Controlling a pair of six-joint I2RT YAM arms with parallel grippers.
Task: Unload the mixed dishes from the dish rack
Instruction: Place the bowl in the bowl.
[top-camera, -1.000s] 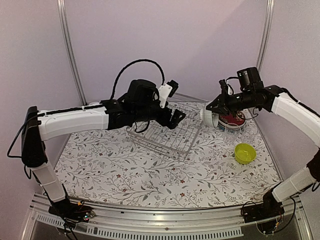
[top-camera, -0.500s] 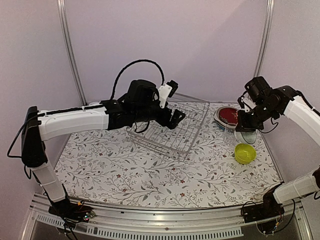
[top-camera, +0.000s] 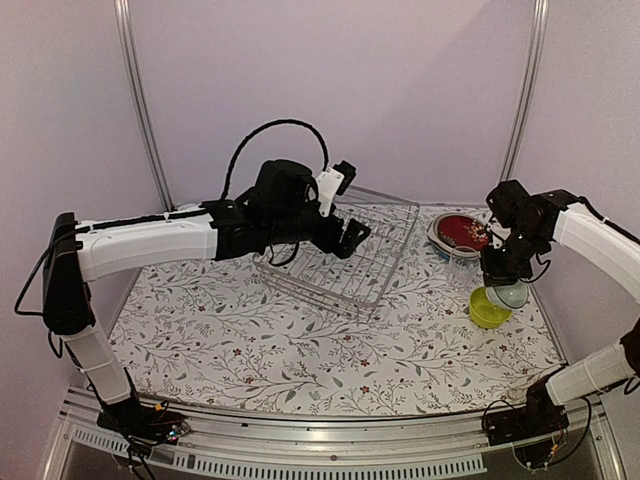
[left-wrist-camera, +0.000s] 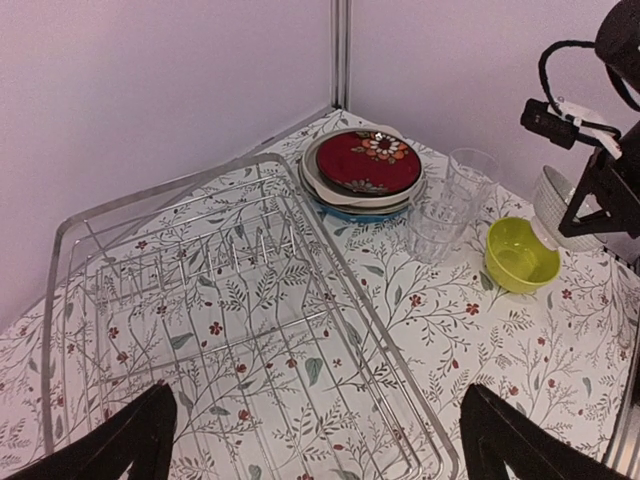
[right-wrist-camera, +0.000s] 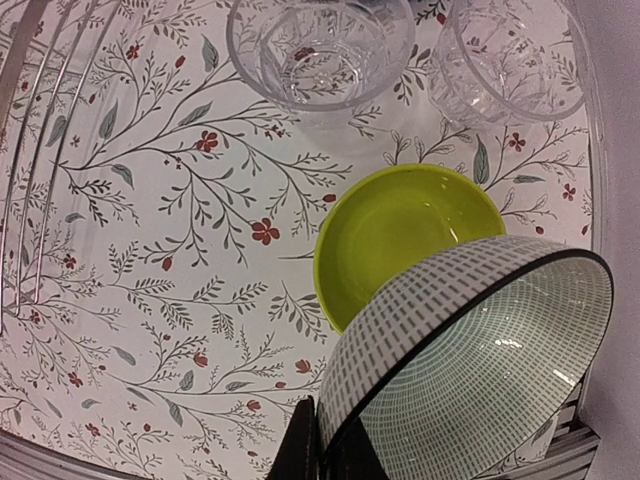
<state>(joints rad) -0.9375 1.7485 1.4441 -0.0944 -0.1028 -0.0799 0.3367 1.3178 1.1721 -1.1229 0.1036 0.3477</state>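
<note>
- top external view, near the middle: your left fingers (top-camera: 352, 236) hang over the dish rack (top-camera: 345, 272), spread as wide as they go, with nothing between them.
- the left wrist view shows only bare wire and prongs in the rack; you have no dish left in it that i can see.
- right of the rack, the plates (left-wrist-camera: 360, 172) lie stacked on the surface (top-camera: 250, 340) near the back corner, with the dark red plate (left-wrist-camera: 368, 160) on top. two clear glasses (left-wrist-camera: 470, 175) stand just beside the stack.
- further right, the yellow-green bowl (right-wrist-camera: 395, 235) sits upright on the surface. the pale bowl (right-wrist-camera: 480, 350) hangs tilted, partly over it.
- your right fingers (right-wrist-camera: 303, 450) are pinched tight on the pale bowl's rim. whether the two bowls touch, i cannot tell.
- risk: if you let go here, the tilted bowl would likely land on the yellow-green bowl's edge, then knock it or tip and roll.
- risk: you hold only a thin rim, so a quick wrist turn could let the bowl slip out.
- risk: the glasses stand near, and a sweep toward the back could topple one.
- the surface is a white cover printed with grey-green leaves and small red flowers, with a metal rail (top-camera: 330, 425) along its near edge.
- the room has plain pale lilac walls (top-camera: 330, 80) and slim metal posts (top-camera: 140, 100) rising at the back.
</note>
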